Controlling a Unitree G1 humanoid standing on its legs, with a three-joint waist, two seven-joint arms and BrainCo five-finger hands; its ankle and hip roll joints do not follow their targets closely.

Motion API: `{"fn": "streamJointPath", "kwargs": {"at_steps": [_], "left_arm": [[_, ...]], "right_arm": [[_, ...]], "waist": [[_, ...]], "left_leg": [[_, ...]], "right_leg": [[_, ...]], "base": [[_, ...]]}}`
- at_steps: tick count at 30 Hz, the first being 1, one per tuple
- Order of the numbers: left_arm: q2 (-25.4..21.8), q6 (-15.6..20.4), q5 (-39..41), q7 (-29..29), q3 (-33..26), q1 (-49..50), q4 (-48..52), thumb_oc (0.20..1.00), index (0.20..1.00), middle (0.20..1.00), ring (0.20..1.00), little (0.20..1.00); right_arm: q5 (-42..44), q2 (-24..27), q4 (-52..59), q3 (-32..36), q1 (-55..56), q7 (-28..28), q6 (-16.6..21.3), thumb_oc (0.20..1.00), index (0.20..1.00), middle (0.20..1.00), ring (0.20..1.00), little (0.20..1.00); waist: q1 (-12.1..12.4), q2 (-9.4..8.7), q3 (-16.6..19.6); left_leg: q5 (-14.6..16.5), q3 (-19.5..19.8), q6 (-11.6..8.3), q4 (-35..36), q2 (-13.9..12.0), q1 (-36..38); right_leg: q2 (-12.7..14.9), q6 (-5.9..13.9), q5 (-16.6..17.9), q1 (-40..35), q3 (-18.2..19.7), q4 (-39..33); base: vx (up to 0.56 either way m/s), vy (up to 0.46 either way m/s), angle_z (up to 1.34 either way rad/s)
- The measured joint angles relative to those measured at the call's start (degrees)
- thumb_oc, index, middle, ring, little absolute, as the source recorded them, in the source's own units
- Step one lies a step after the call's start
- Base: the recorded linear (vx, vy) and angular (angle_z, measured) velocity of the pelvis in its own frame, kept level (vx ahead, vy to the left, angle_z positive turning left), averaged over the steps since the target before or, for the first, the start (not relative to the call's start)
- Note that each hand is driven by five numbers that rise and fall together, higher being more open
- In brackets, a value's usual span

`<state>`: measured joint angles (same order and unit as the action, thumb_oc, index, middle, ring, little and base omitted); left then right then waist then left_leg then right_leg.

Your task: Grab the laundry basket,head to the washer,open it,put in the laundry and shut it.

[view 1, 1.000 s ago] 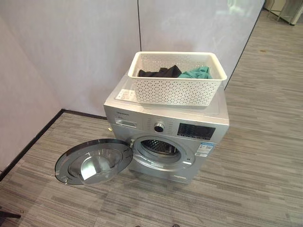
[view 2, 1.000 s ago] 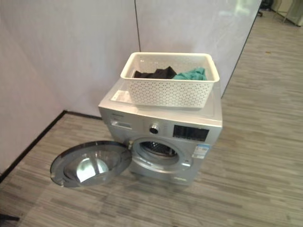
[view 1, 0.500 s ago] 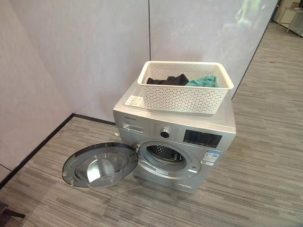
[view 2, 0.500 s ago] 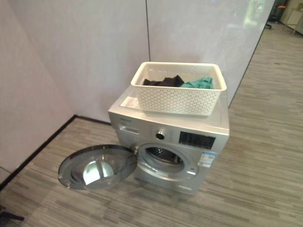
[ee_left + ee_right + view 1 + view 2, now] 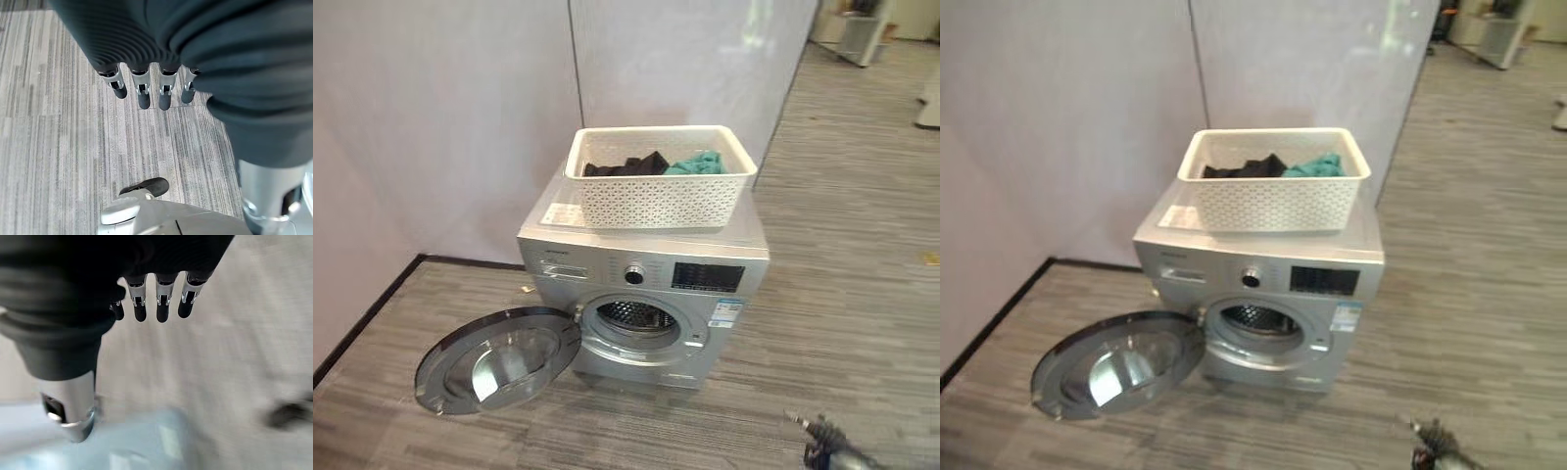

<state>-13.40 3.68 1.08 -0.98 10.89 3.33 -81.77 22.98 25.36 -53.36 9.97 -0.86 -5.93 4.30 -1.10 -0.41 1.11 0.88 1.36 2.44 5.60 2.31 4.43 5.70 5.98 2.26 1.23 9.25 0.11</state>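
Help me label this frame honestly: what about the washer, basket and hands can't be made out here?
- Laundry basket: its walls hide how much lies under the dark garment and teal garment, eye views.
- Washer: drum interior too dark, eye views.
- Right hand: background blurred, right wrist view.
- Left hand: palm hidden by its cover, left wrist view.

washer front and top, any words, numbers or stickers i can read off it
None can be read.
Washer: small mark at the panel's upper left, too small to read.
Dark display panel: no digits legible.
Blue and white sticker below the display: print too small.
White label sheet on the lid beside the laundry basket: print blurred.
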Motion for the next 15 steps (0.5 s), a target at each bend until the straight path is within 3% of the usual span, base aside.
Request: {"fn": "streamJointPath", "kwargs": {"at_steps": [2, 3, 5, 6, 7, 8, 9, 10, 11, 12, 13, 14, 15], "left_arm": [[-0.12, 0.07, -0.12, -0.03, -0.76, -0.72, -0.09, 1.0, 1.0, 1.0, 1.0, 1.0], [0.07, 0.02, -0.53, -0.15, -1.12, -0.89, -0.16, 1.0, 1.0, 1.0, 1.0, 1.0], [-0.32, -0.06, -1.54, -0.28, -1.08, 0.4, -0.32, 1.0, 1.0, 1.0, 1.0, 1.0], [0.14, -0.31, -1.72, -0.98, -1.3, -0.01, -0.31, 1.0, 1.0, 1.0, 1.0, 1.0], [1.09, -0.4, -1.8, -1.35, -1.33, -1.41, -0.32, 1.0, 1.0, 1.0, 1.0, 1.0], [2.32, -0.42, -2.18, -1.93, -2.6, -3.17, -0.66, 1.0, 1.0, 1.0, 1.0, 1.0], [2.34, -0.34, -2.17, -2.42, -3.44, -3.34, -0.8, 1.0, 1.0, 1.0, 1.0, 1.0], [1.55, -0.12, -2.18, -2.63, -3.32, -3.14, -0.67, 1.0, 1.0, 1.0, 1.0, 1.0], [0.79, -0.14, -2.18, -2.64, -3.25, -3.08, -0.55, 1.0, 1.0, 1.0, 1.0, 1.0], [-1.05, -0.14, -2.22, -2.66, -2.85, -2.09, -0.3, 1.0, 1.0, 1.0, 1.0, 1.0], [-0.8, -0.18, -2.2, -2.84, -2.91, -2.24, -0.21, 1.0, 1.0, 1.0, 1.0, 1.0], [-0.65, -0.23, -2.21, -2.97, -2.69, -2.19, 0.28, 1.0, 1.0, 1.0, 1.0, 1.0], [0.61, -0.24, -2.21, -2.94, -2.21, -1.54, 0.56, 1.0, 1.0, 1.0, 1.0, 1.0]], "right_arm": [[-0.31, 0.34, 12.45, 3.19, 1.26, -4.01, 0.32, 1.0, 1.0, 1.0, 1.0, 1.0], [-1.51, 0.55, 26.48, 6.26, 1.96, -7.93, 1.49, 1.0, 1.0, 1.0, 1.0, 1.0], [-3.0, 0.96, 29.8, 6.84, 1.84, -9.9, 4.41, 1.0, 1.0, 1.0, 1.0, 1.0], [-6.62, 1.05, 36.43, 7.93, 2.96, -14.07, 2.7, 1.0, 1.0, 1.0, 1.0, 1.0], [-8.93, 1.42, 43.63, 10.36, 2.69, -16.22, 3.02, 1.0, 1.0, 1.0, 1.0, 1.0], [-14.53, 4.72, 51.1, 11.76, -0.25, -19.92, 3.44, 1.0, 1.0, 1.0, 1.0, 1.0], [-16.96, 5.98, 53.21, 12.17, -1.29, -21.35, 3.93, 1.0, 1.0, 1.0, 1.0, 1.0], [-19.22, 6.18, 53.36, 11.99, -3.08, -22.25, 3.69, 1.0, 1.0, 1.0, 1.0, 1.0], [-20.19, 6.43, 53.38, 11.78, -4.1, -22.67, 3.47, 1.0, 1.0, 1.0, 1.0, 1.0], [-22.25, 7.47, 53.62, 10.99, -5.21, -22.73, 3.46, 1.0, 1.0, 1.0, 1.0, 1.0], [-22.91, 8.06, 53.63, 11.08, -5.55, -22.65, 3.34, 1.0, 1.0, 1.0, 1.0, 1.0], [-23.36, 9.06, 53.87, 11.03, -6.92, -22.25, 2.98, 1.0, 1.0, 1.0, 1.0, 1.0], [-24.24, 13.31, 55.67, 10.58, -7.69, -21.41, 3.26, 1.0, 1.0, 1.0, 1.0, 1.0]], "waist": [[-0.45, -0.15, -1.76], [-2.37, 0.63, -3.65], [-2.09, -0.19, -2.58], [-1.48, 0.52, -3.24], [-2.08, 2.02, -4.83], [-2.01, 4.5, -7.58], [-1.57, 3.75, -8.17], [-1.21, 1.06, -8.74], [-0.9, -0.22, -8.56], [-0.09, -4.33, -7.1], [0.43, -4.84, -6.8], [1.05, -4.36, -6.61], [2.02, -2.05, -5.41]], "left_leg": [[-0.1, 1.12, 0.61, -0.34, 0.59, 0.61], [-0.08, 2.84, 1.29, -1.28, 0.84, 0.63], [-0.16, 2.85, 1.6, -1.8, 1.44, 0.87], [0.13, 5.48, 2.9, -4.02, 1.4, -0.46], [0.2, 7.29, 3.04, -5.31, 0.77, -1.59], [1.32, 8.84, 3.07, -7.7, -0.03, -2.77], [2.33, 10.11, 2.75, -8.74, 0.53, -2.48], [3.24, 11.61, 1.51, -9.34, 1.31, -1.85], [3.7, 12.36, 0.8, -9.47, 1.67, -1.18], [4.59, 15.26, -0.91, -8.27, 2.47, 0.04], [4.82, 16.99, -1.03, -7.41, 1.95, 0.69], [6.13, 18.2, -1.85, -11.44, 2.09, 0.14], [9.59, 18.92, -1.88, -16.88, 1.65, -1.67]], "right_leg": [[-0.29, 0.26, -1.43, 1.72, -0.16, 5.81], [-0.61, 1.07, -2.48, 5.14, -0.14, 14.27], [-0.07, 0.6, -4.6, 6.35, 0.34, 17.74], [-0.41, 0.51, -7.2, 6.82, 1.34, 16.2], [-0.84, 0.62, -7.18, 6.9, 1.82, 11.21], [-0.42, 2.65, -2.89, 7.69, 4.94, 0.95], [0.91, 3.06, -1.35, 7.7, 6.01, -4.07], [2.42, 3.17, -1.24, 8.09, 5.65, -4.09], [2.84, 3.15, -1.3, 8.25, 5.36, -2.94], [2.91, 3.95, -1.85, 9.45, 4.64, 1.63], [2.3, 4.86, -1.34, 9.71, 3.64, 2.9], [1.67, 6.09, -0.34, 9.47, 4.04, 3.18], [-1.24, 6.0, -0.15, 9.23, 4.15, 3.02]], "base": [[0.04, 0.064, 0.16], [0.09, 0.025, 0.5], [0.13, -0.021, 0.41], [0.17, -0.038, 0.49], [0.16, -0.05, 0.71], [0.16, -0.075, 0.81], [0.12, -0.101, 0.81], [0.14, -0.091, 0.75], [0.23, -0.166, 0.96], [0.17, -0.154, 0.86], [0.21, -0.2, 0.8], [0.08, -0.139, 0.5], [0.14, -0.166, 0.43]]}}
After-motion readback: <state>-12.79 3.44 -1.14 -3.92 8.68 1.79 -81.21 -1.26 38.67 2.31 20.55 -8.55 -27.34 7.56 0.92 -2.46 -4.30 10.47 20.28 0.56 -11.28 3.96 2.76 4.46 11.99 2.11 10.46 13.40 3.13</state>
